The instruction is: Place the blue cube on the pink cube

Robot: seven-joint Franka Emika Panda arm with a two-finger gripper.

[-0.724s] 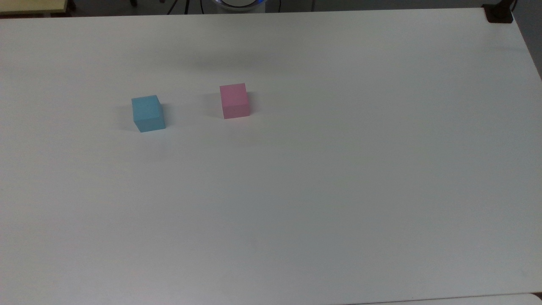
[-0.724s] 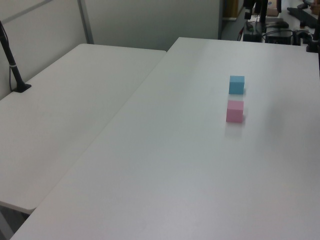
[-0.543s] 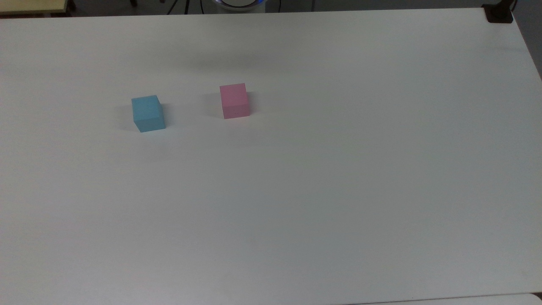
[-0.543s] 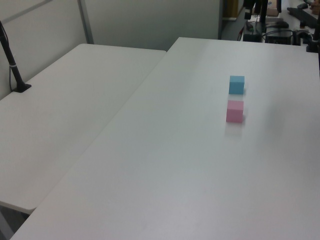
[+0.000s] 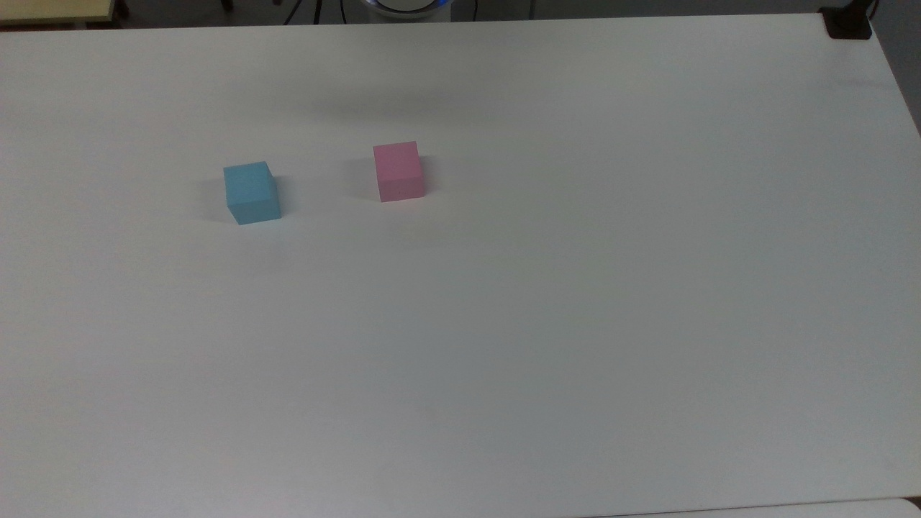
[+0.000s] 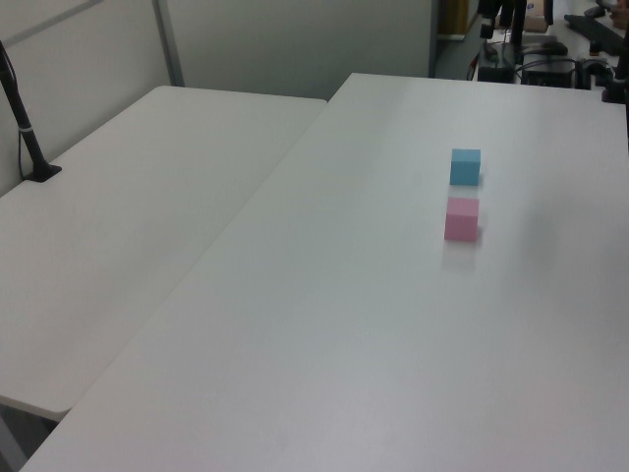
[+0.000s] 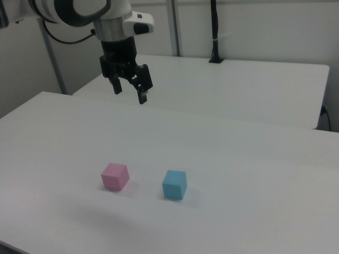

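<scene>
Tool [image 7: 128, 96] agape above cubes

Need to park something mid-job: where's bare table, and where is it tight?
Bare table runs from the pink cube to the top view's right edge, and across the whole near half. The only tight patch is the gap between the pink cube and the blue cube. The open gripper hangs high above the table.
</scene>
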